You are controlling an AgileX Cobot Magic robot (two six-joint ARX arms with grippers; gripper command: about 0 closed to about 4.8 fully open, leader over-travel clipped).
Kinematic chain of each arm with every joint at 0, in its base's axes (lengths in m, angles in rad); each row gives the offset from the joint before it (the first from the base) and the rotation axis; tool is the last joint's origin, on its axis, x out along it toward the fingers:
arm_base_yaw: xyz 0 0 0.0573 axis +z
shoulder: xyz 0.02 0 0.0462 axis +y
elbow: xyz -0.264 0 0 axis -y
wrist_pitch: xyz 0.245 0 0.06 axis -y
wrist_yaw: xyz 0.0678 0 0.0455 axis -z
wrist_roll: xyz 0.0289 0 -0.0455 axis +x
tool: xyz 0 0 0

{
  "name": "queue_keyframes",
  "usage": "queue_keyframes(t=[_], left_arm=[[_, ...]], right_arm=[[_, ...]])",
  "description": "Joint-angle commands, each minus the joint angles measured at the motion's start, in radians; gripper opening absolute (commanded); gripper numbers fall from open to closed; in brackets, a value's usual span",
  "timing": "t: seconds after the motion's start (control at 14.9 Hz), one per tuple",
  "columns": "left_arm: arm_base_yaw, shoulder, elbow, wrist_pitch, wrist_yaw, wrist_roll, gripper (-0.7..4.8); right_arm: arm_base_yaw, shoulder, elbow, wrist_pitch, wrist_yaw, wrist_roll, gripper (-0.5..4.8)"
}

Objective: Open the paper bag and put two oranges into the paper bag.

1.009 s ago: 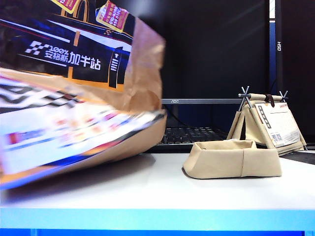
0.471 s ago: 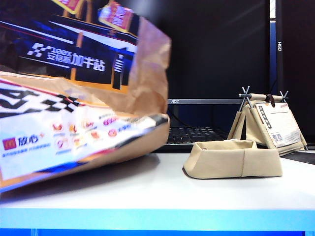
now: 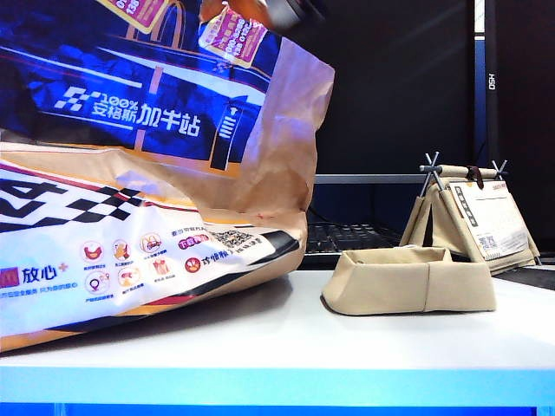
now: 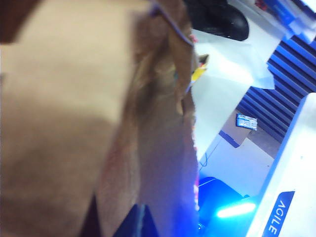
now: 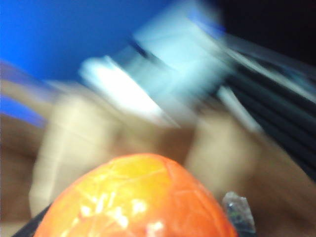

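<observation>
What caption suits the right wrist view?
Right gripper carries a glossy round orange toward the brown paper bag.

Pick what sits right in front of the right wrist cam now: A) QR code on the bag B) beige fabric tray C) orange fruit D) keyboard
C: an orange fills the near part of the right wrist view at the right hand, which stands wide around it, with the brown paper bag blurred behind.

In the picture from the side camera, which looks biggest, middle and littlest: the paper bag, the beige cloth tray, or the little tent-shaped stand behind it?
1. The paper bag looks far the biggest, though it is also nearest the camera.
2. The beige tray.
3. The tent-shaped stand looks a bit smaller, but it sits farther back, so that is unsure.
</observation>
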Motion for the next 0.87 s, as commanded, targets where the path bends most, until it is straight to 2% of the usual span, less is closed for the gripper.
queue_keyframes(t=[0.07,0.2,0.27,0.4,0.47,0.54,0.61,0.67,0.87], left_arm=[[0.002,-0.002,0.003,0.002,0.002,0.012,-0.06],[0.001,-0.001,0.003,0.005,0.005,0.015,-0.06],[0.002,-0.001,0.003,0.006,0.005,0.016,-0.06],[0.002,0.000,0.003,0.013,0.005,0.016,-0.06],[0.002,0.000,0.003,0.014,0.005,0.016,-0.06],[0.002,0.000,0.003,0.014,0.005,0.016,-0.06],[0.002,0.000,0.003,0.013,0.005,0.016,-0.06],[0.002,0.000,0.003,0.013,0.005,0.015,-0.06],[0.002,0.000,0.003,0.013,0.005,0.015,-0.06]], right_arm=[[0.006,-0.005,0.008,0.003,0.020,-0.031,-0.04],[0.009,-0.005,0.008,0.022,0.013,-0.030,-0.04],[0.010,-0.005,0.008,0.024,-0.071,-0.014,-0.04],[0.010,-0.005,0.008,0.024,-0.112,-0.013,0.05],[0.010,-0.005,0.008,0.024,-0.110,-0.011,0.80],[0.010,-0.005,0.008,0.024,-0.109,-0.001,2.39],[0.010,-0.005,0.008,0.030,-0.108,0.019,3.43],[0.010,-0.005,0.008,0.035,-0.109,0.019,3.43],[0.010,-0.005,0.008,0.066,-0.103,0.070,4.79]])
